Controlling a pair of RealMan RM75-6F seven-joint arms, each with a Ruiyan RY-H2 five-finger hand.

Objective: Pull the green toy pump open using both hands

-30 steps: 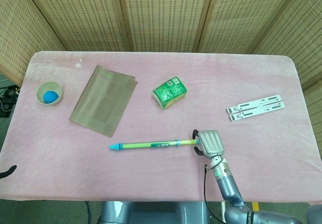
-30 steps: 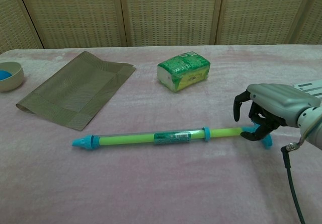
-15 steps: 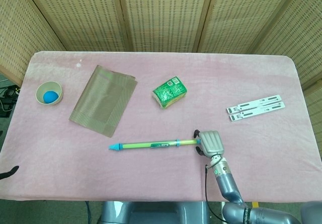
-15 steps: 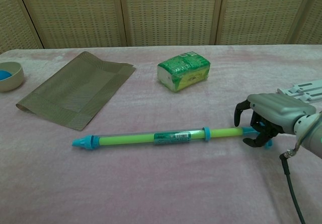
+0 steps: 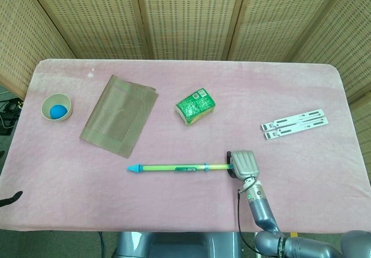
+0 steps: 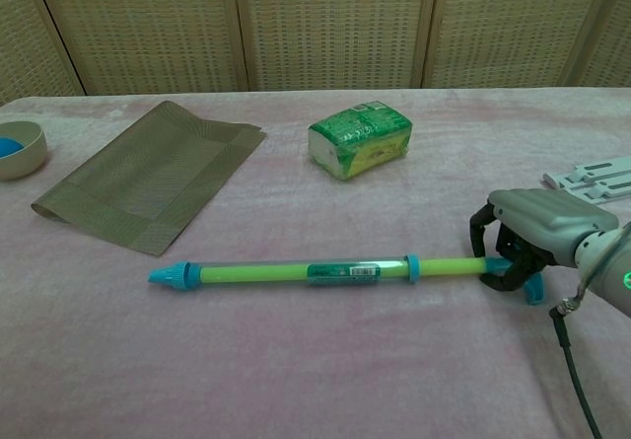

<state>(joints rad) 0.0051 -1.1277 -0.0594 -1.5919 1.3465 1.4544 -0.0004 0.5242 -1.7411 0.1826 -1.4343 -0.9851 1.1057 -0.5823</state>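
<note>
- Head view: the green toy pump [image 5: 177, 167] lies lengthwise on the pink tablecloth [image 5: 290, 90], near the front edge, its blue nozzle pointing toward the robot's left.
- Head view: the right hand [image 5: 243, 164] sits over the pump's handle end, fingers curled down around it; from above the grip itself is hidden. Only a black fingertip of the left hand is in sight here, at the far left edge.
- Head view: a small beige bowl [image 5: 56, 106] at the far left of the table holds one blue ball [image 5: 56, 112]. A brown woven placemat [image 5: 120, 115], a green tissue pack [image 5: 196, 106] and a white flat bracket [image 5: 294, 124] lie well apart from the pump.
- Chest view: the right hand [image 6: 527, 241] has its fingers wrapped around the thin plunger rod just beside the blue handle [image 6: 532, 287], so it appears to be holding the pump's rod end.
- Chest view: the pump's clear barrel [image 6: 301, 272] runs from the blue nozzle [image 6: 168, 275] to a blue collar [image 6: 413, 267], with the green rod showing beyond it.
- Judgement: the pump looks like light, stiff, smooth plastic that would slide on the cloth if pulled from one end only. The barrel near the nozzle seems the sensible place for the other hand, gripped firmly since the tube is probably slippery.
</note>
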